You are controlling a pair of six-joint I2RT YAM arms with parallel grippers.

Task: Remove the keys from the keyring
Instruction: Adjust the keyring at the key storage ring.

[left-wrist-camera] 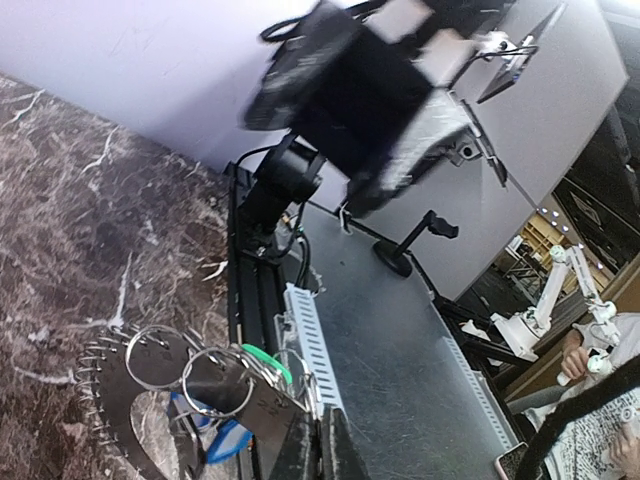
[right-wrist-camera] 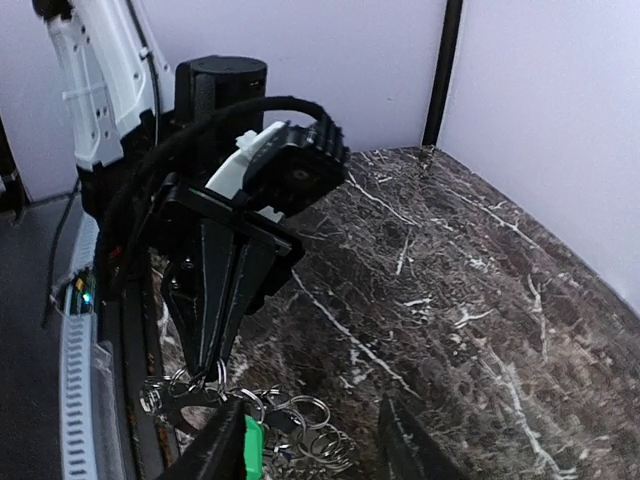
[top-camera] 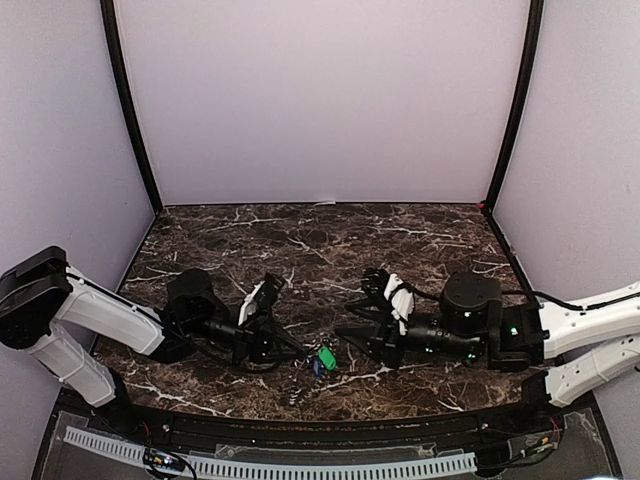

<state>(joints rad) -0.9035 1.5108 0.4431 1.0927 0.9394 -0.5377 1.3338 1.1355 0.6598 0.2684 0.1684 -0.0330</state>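
Observation:
The keyring [left-wrist-camera: 108,400], a dark toothed disc, hangs low at the left of the left wrist view. Several wire split rings [left-wrist-camera: 214,384] link it to a green key [left-wrist-camera: 264,361] and a blue key [left-wrist-camera: 226,440]. My left gripper [left-wrist-camera: 322,452] is shut on one thin wire ring of this bundle. From above, the left gripper [top-camera: 287,349] holds the bundle just over the table, with the green key [top-camera: 326,357] dangling to its right. My right gripper [right-wrist-camera: 310,455] is open, its fingers [right-wrist-camera: 222,450] still short of the loose rings [right-wrist-camera: 318,432], and the green key [right-wrist-camera: 252,446] hangs beyond its left finger.
The dark marble table [top-camera: 320,240] is closed in by purple walls on three sides. A black rail and a white slotted cable duct [top-camera: 270,465] run along the near edge, just below the bundle. The two arms face each other near the front centre.

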